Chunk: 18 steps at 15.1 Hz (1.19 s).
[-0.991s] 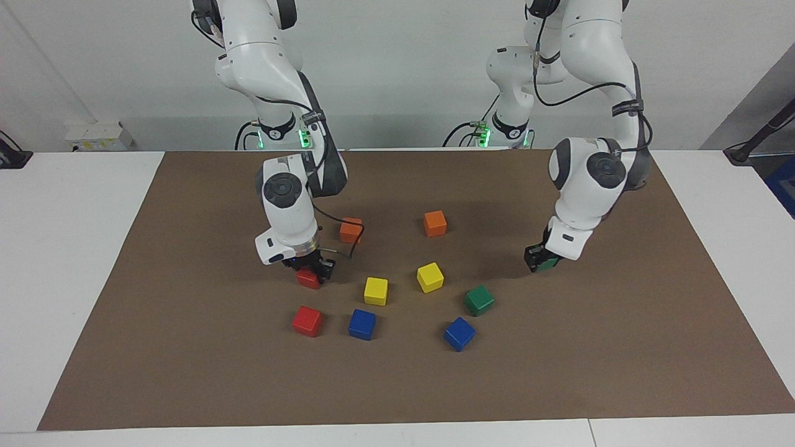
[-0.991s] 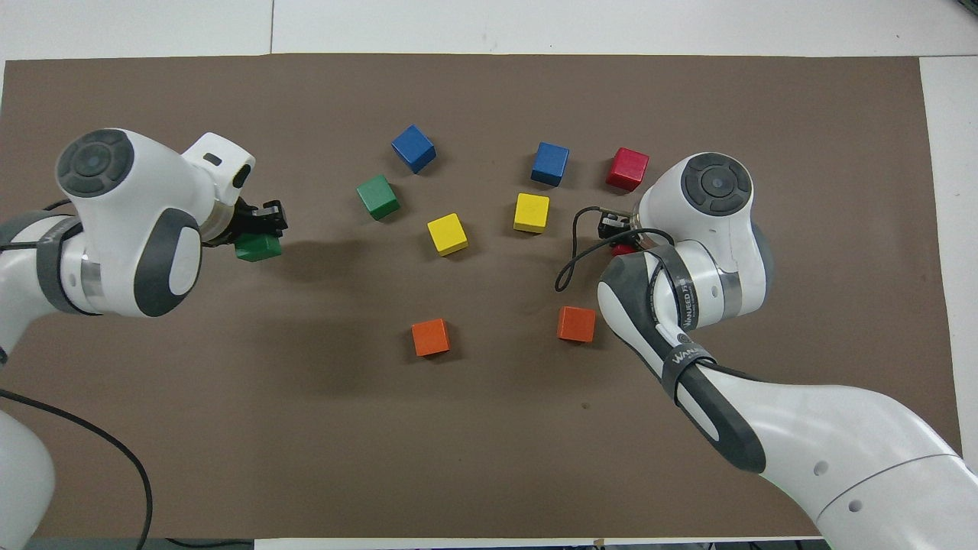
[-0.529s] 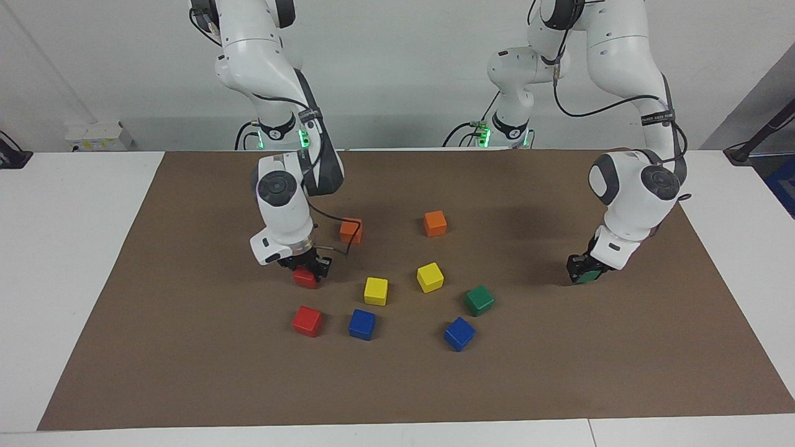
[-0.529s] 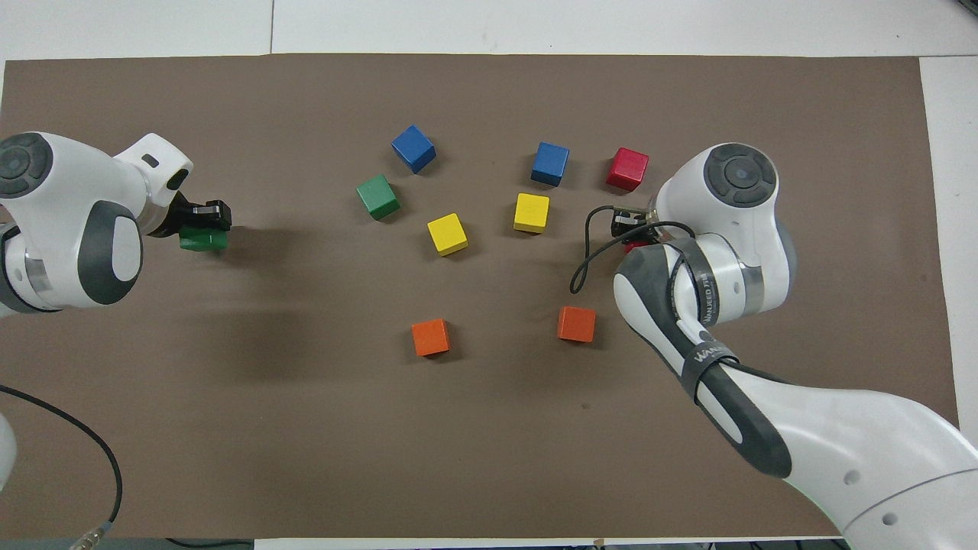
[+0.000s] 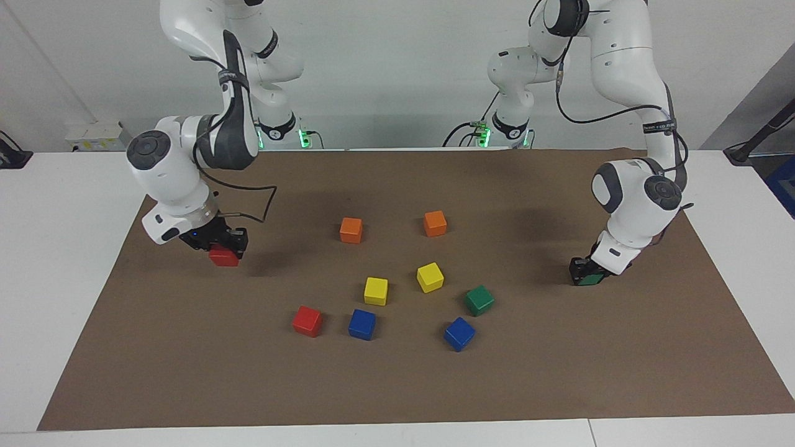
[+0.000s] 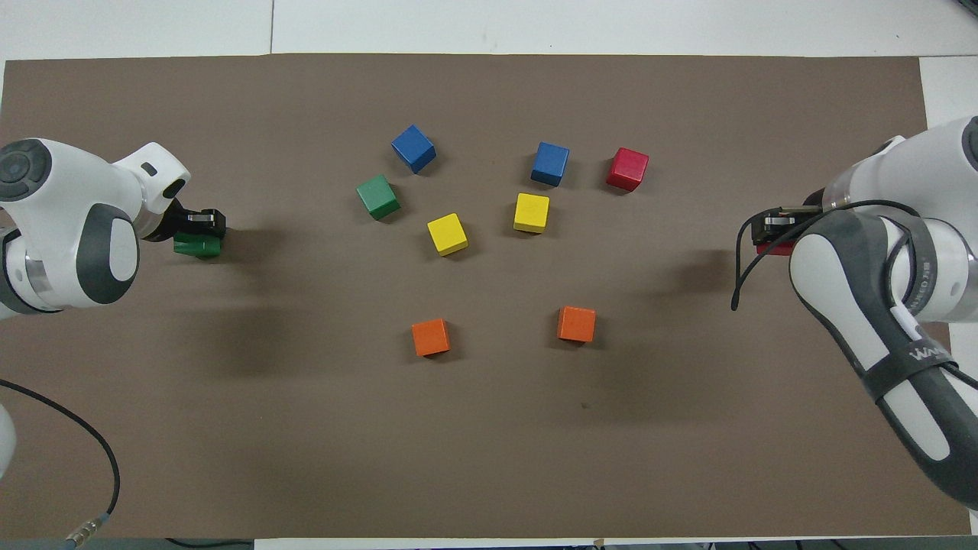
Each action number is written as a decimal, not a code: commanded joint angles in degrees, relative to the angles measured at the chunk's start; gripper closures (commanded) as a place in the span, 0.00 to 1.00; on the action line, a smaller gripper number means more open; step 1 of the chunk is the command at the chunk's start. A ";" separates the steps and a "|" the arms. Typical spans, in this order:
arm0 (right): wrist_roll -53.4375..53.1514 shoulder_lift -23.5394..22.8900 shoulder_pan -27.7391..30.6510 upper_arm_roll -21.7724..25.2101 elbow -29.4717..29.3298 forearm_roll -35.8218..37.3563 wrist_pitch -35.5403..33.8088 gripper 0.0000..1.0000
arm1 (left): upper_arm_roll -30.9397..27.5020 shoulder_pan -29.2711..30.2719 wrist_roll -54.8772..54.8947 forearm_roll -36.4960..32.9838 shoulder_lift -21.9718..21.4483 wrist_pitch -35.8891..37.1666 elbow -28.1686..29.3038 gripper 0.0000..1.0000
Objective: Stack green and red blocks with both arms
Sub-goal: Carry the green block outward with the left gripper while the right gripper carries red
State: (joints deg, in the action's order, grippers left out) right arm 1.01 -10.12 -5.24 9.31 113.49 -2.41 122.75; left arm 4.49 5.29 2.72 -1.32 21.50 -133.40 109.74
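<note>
Red block [image 5: 223,255] hung pinched in the right gripper [image 5: 225,247]; overhead, that arm nearly hid it, while the left gripper [image 5: 586,274] pinched a green block [image 5: 586,277].

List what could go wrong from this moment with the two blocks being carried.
1. The left pincer is shut on a green block low over the mat at the left arm's end; it looks gripped near its top, so it might slip or tilt when set down.
2. The right pincer grips a red block that hangs mostly below the fingertips; a quick move could twist it.
3. Both are carried away from the other green block and other red block, so stacking means a return past neighbouring cubes.
</note>
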 commanded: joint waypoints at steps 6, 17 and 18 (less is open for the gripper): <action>4.70 -7.62 4.01 -0.88 2.44 2.67 13.29 1.00 | 0.52 0.33 4.23 -5.36 0.03 -2.91 1.35 0.00; 4.88 -8.34 3.93 -0.70 -0.02 3.02 11.48 0.00 | 0.43 -10.72 -29.10 -0.09 5.47 24.39 -27.54 0.00; 5.41 -8.25 3.93 -0.70 -1.50 4.41 8.85 0.00 | 0.52 -12.48 -35.52 0.26 6.70 24.41 -29.13 0.00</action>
State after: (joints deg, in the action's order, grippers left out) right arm 4.77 -18.83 -2.33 9.28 114.50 -0.08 135.58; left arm 5.84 -2.11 -20.18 -1.98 22.60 -112.64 88.80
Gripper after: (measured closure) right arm 0.026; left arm 0.000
